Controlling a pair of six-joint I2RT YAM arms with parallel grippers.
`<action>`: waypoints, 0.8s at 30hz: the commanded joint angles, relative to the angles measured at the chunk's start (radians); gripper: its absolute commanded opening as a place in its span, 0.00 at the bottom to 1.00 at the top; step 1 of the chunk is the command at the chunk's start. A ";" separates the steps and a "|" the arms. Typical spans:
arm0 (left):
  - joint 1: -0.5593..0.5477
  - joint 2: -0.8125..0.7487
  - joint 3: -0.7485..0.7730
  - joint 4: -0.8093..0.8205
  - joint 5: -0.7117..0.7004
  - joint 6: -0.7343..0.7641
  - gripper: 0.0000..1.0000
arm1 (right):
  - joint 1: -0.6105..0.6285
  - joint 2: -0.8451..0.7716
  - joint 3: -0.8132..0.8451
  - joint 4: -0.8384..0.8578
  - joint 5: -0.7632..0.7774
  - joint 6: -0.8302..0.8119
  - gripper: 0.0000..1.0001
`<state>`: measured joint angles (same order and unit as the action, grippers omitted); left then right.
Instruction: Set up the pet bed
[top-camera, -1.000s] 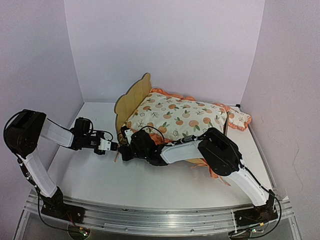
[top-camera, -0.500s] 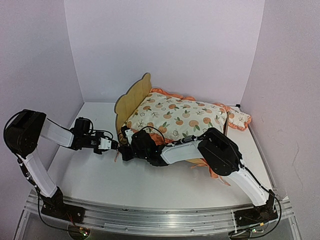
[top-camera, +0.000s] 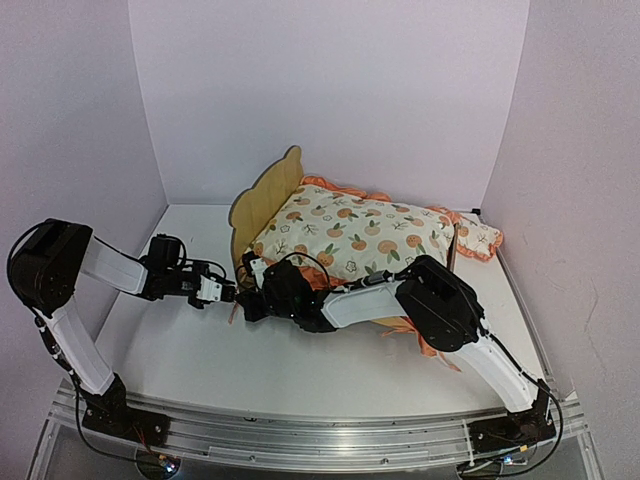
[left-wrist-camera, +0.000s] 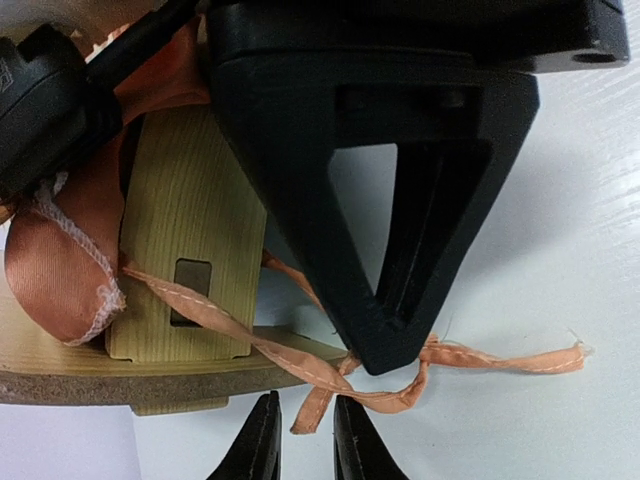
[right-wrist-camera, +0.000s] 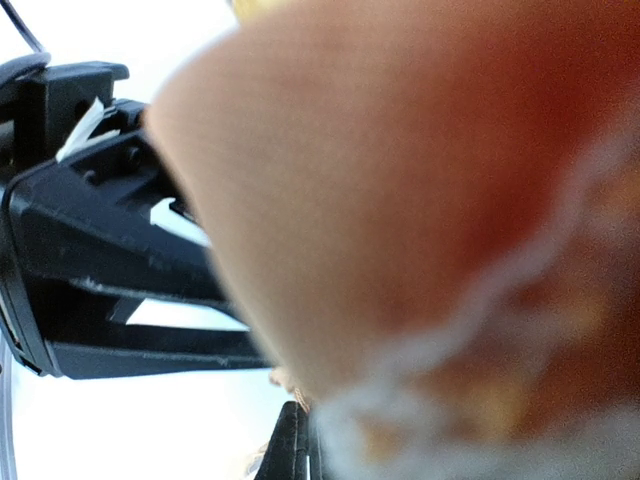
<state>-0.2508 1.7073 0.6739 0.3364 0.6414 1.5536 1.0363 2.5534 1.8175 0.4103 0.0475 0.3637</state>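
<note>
- The pet bed (top-camera: 262, 200) sits mid-frame in the top view with the cushion (top-camera: 350, 235) on it.
- Both claws meet at its lower-left corner.
- Our left claw (left-wrist-camera: 305, 440) is narrow. The ribbon (left-wrist-camera: 500, 358) end is between its tips, not visibly pinched.
- We can't tell on the right claw (top-camera: 247, 300), its camera is blurred out.
- We'd close gently on the ribbon end, then pull slowly so the wooden leg (left-wrist-camera: 185, 230) stays down.

I'm in a lab test cell: plain white walls (top-camera: 330, 90) box in a white table (top-camera: 250, 365), aluminium mounting rail (top-camera: 300, 432) up front, exposed wiring (top-camera: 148, 440).
</note>
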 joint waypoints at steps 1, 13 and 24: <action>-0.007 -0.022 0.003 -0.040 0.065 0.066 0.20 | -0.030 -0.011 0.021 0.038 0.019 0.006 0.00; -0.012 -0.020 0.022 -0.040 0.037 0.008 0.00 | -0.030 -0.017 0.013 0.037 0.021 0.010 0.00; -0.013 -0.040 0.034 -0.068 0.006 -0.122 0.00 | 0.040 -0.145 -0.181 0.026 0.187 0.141 0.30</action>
<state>-0.2619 1.7053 0.6863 0.2789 0.6415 1.4842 1.0464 2.4989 1.6795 0.4247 0.1196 0.4162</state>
